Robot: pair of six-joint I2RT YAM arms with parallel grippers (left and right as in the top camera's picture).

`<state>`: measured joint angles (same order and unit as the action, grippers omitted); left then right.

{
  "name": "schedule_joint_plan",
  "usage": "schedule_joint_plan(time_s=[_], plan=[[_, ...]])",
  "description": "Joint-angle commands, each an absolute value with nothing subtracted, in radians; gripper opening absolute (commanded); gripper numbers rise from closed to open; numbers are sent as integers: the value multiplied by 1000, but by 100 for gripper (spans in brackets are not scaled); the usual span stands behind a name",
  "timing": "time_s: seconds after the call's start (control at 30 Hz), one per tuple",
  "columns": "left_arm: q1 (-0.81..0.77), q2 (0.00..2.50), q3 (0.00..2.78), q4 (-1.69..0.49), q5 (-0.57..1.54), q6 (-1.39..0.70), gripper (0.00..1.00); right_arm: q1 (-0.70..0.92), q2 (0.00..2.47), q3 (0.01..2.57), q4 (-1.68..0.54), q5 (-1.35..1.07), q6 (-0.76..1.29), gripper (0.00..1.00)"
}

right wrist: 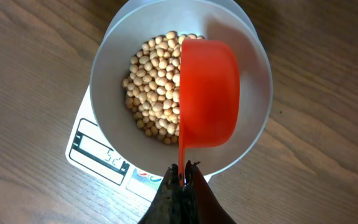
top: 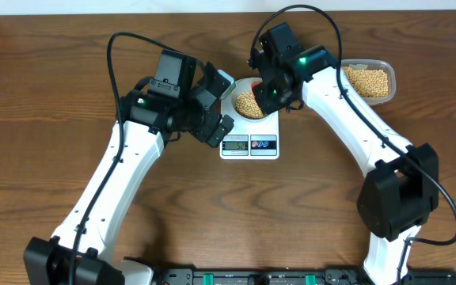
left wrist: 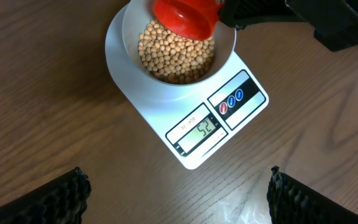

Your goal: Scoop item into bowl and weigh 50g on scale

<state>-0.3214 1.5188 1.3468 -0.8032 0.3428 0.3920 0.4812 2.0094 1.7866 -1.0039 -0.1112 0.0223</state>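
Note:
The white bowl (right wrist: 107, 56) sits on the white scale (left wrist: 191, 152) and holds a heap of tan beans (right wrist: 154, 87). The scale's display (left wrist: 205, 129) reads 52. My right gripper (right wrist: 183, 167) is shut on the thin handle of a red scoop (right wrist: 209, 93), which is tipped on its side over the bowl's right half. My left gripper (left wrist: 178, 186) is open with nothing between its fingers, hovering by the scale's left edge. In the overhead view the bowl (top: 249, 103) lies between both arms.
A clear plastic tub (top: 369, 80) of more beans stands at the back right, behind the right arm. The left arm's wrist hangs close to the scale's left side (top: 229, 119). Bare wooden tabletop (top: 46, 142) surrounds the scale.

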Motion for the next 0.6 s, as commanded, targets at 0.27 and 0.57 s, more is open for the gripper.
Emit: schedule_joint_plan(time_s=[0.27, 0.57], plan=[[-320, 1530, 1339, -802, 358, 387, 93, 505, 2016, 1771, -1002, -116, 37, 1], [-320, 1530, 1339, -802, 358, 387, 93, 506, 2035, 1771, -1004, -149, 37, 1]])
